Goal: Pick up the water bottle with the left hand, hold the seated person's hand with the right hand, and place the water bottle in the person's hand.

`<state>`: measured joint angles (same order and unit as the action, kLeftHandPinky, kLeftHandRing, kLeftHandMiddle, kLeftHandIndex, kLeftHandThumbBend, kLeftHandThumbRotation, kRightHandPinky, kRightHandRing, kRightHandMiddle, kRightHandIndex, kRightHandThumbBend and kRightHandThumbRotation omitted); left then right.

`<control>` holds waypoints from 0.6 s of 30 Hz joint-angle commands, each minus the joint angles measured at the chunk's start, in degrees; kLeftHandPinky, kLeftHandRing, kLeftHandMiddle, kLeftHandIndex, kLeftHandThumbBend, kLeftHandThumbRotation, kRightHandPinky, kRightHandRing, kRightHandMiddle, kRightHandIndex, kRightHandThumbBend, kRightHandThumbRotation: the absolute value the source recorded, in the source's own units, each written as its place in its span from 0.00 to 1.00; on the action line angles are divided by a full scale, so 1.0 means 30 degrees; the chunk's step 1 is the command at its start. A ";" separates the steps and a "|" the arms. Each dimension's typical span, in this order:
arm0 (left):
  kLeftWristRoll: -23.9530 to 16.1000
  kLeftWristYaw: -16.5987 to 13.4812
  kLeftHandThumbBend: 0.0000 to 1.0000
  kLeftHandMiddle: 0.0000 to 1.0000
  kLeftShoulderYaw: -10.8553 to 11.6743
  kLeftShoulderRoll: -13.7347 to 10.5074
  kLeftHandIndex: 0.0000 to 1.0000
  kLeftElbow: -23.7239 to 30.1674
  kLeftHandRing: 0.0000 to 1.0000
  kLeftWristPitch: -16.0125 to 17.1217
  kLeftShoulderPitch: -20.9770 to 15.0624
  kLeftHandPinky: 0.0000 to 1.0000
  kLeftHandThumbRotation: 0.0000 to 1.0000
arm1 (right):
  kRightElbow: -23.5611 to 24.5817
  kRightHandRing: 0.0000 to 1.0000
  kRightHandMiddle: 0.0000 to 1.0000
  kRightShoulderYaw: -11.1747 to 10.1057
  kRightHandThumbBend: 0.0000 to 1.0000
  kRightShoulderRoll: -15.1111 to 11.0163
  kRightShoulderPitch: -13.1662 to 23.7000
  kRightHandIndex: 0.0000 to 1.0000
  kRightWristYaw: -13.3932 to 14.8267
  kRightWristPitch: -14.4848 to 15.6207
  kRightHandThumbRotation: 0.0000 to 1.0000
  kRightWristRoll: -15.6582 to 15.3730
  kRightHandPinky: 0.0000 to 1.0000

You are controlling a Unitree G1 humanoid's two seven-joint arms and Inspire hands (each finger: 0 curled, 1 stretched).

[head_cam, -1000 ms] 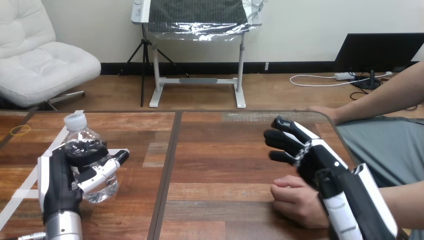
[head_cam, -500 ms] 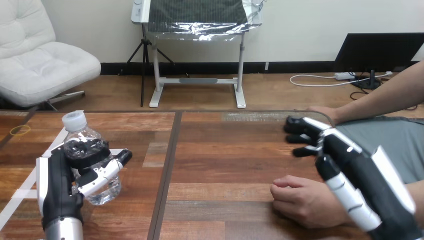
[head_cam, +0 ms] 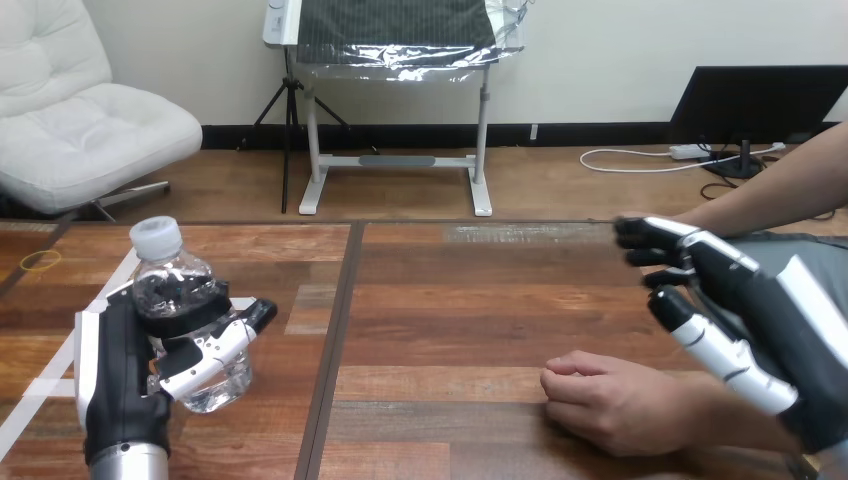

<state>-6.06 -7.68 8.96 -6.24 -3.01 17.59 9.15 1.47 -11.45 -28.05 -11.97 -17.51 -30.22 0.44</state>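
Now | water bottle [head_cam: 178, 272] clasped in left hand [head_cam: 118, 365] | right hand [head_cam: 765, 300] unclenched

Head view. Mount: on the robot's head, above the near side of the wooden table [head_cam: 450, 300]. Facing: forward and down across the tabletop (its far edge crosses the frame at mid-height). Range: close; left hand [head_cam: 115, 370] holding the water bottle [head_cam: 165, 270] at lower left, right hand [head_cam: 740, 290] at right, the person's hand [head_cam: 610, 400] at lower right.
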 commanded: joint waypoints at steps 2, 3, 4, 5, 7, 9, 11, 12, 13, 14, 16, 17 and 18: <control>0.0199 0.0479 0.53 0.32 -0.0461 -0.0096 0.39 0.3443 0.26 0.0790 -0.1148 0.21 0.00 | -0.1139 0.82 0.84 -0.1049 0.73 -0.2081 0.2384 0.83 -0.0435 0.0864 0.79 -0.0359 0.75; 0.0217 0.0521 0.53 0.32 -0.0444 -0.0067 0.39 0.3514 0.26 0.0721 -0.1125 0.21 0.00 | -0.1164 0.83 0.84 -0.1088 0.76 -0.2245 0.2412 0.84 -0.0469 0.1052 0.78 -0.0482 0.75; 0.0228 0.0558 0.54 0.32 -0.0427 -0.0043 0.39 0.3571 0.26 0.0666 -0.1107 0.21 0.00 | -0.1183 0.83 0.85 -0.1109 0.77 -0.2360 0.2433 0.84 -0.0492 0.1181 0.77 -0.0561 0.76; 0.0255 0.0590 0.54 0.32 -0.0411 -0.0008 0.39 0.3655 0.26 0.0578 -0.1082 0.21 0.00 | -0.1359 0.83 0.85 -0.1157 0.78 -0.2606 0.2528 0.84 -0.0576 0.1259 0.77 -0.0651 0.76; 0.0274 0.0643 0.54 0.31 -0.0379 0.0049 0.39 0.3764 0.26 0.0469 -0.1052 0.21 0.00 | -0.1575 0.84 0.85 -0.1195 0.81 -0.2856 0.2645 0.85 -0.0671 0.1294 0.76 -0.0712 0.76; 0.0231 0.0669 0.54 0.31 -0.0341 0.0083 0.39 0.3867 0.26 0.0401 -0.1015 0.21 0.00 | -0.1836 0.84 0.85 -0.1282 0.82 -0.3156 0.2810 0.85 -0.0875 0.1360 0.75 -0.0634 0.76; 0.0233 0.0709 0.54 0.31 -0.0312 0.0112 0.39 0.3968 0.26 0.0354 -0.0972 0.21 0.00 | -0.2004 0.84 0.85 -0.1366 0.84 -0.3431 0.2917 0.85 -0.1002 0.1392 0.72 -0.0662 0.75; 0.0250 0.0734 0.54 0.31 -0.0302 0.0125 0.39 0.4020 0.26 0.0328 -0.0953 0.21 0.00 | -0.2059 0.84 0.85 -0.1402 0.85 -0.3558 0.2955 0.85 -0.1036 0.1402 0.72 -0.0711 0.75; 0.0261 0.0752 0.54 0.31 -0.0294 0.0135 0.39 0.4062 0.26 0.0304 -0.0937 0.20 0.00 | -0.2103 0.83 0.85 -0.1422 0.85 -0.3650 0.2982 0.85 -0.1060 0.1405 0.71 -0.0740 0.74; 0.0320 0.0786 0.54 0.31 -0.0285 0.0153 0.39 0.4090 0.26 0.0315 -0.0922 0.20 0.00 | -0.2120 0.83 0.85 -0.1485 0.85 -0.3890 0.2992 0.85 -0.1114 0.1533 0.71 -0.0867 0.74; 0.0389 0.0833 0.54 0.31 -0.0271 0.0177 0.39 0.4136 0.26 0.0315 -0.0898 0.20 0.00 | -0.2129 0.83 0.85 -0.1542 0.86 -0.4150 0.2993 0.85 -0.1170 0.1684 0.71 -0.1000 0.73; 0.0455 0.0864 0.53 0.31 -0.0265 0.0199 0.39 0.4157 0.26 0.0308 -0.0885 0.20 0.00 | -0.2099 0.83 0.85 -0.1606 0.87 -0.4382 0.2980 0.85 -0.1282 0.1912 0.71 -0.1051 0.73; 0.0499 0.0887 0.53 0.31 -0.0258 0.0212 0.39 0.4182 0.26 0.0289 -0.0875 0.20 0.00 | -0.2072 0.83 0.86 -0.1641 0.87 -0.4524 0.2972 0.85 -0.1359 0.2068 0.71 -0.1066 0.72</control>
<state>-5.63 -5.31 8.64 -5.87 6.23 17.59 9.56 -5.23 -14.57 -38.38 -6.81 -20.91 -24.97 -2.52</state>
